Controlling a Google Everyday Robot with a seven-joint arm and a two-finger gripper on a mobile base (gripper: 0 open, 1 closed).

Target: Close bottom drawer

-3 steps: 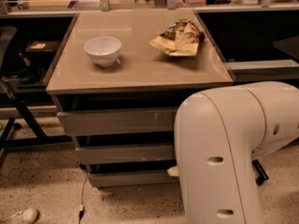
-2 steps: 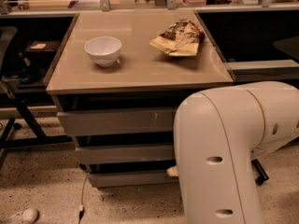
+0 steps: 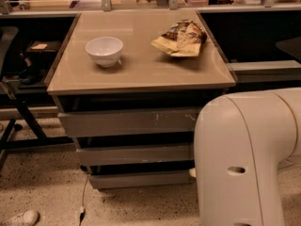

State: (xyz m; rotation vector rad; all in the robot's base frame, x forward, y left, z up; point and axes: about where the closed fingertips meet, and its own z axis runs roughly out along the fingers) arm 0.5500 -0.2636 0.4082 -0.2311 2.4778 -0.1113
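— Speckled floor (image 3: 42,187) below, tan worktop (image 3: 141,76) above; where's the bottom drawer (image 3: 141,179)?
— Lowest front, bottom centre. The claw (image 3: 192,173) peeks beside its right end, likely placed to push; the arm (image 3: 244,159) hides it, so open or closed, I cannot tell

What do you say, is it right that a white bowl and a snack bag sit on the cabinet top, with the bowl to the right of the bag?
Not quite. The camera view shows the white bowl to the left of the snack bag on the cabinet top. The gripper barely peeks from behind the arm by the bottom drawer.
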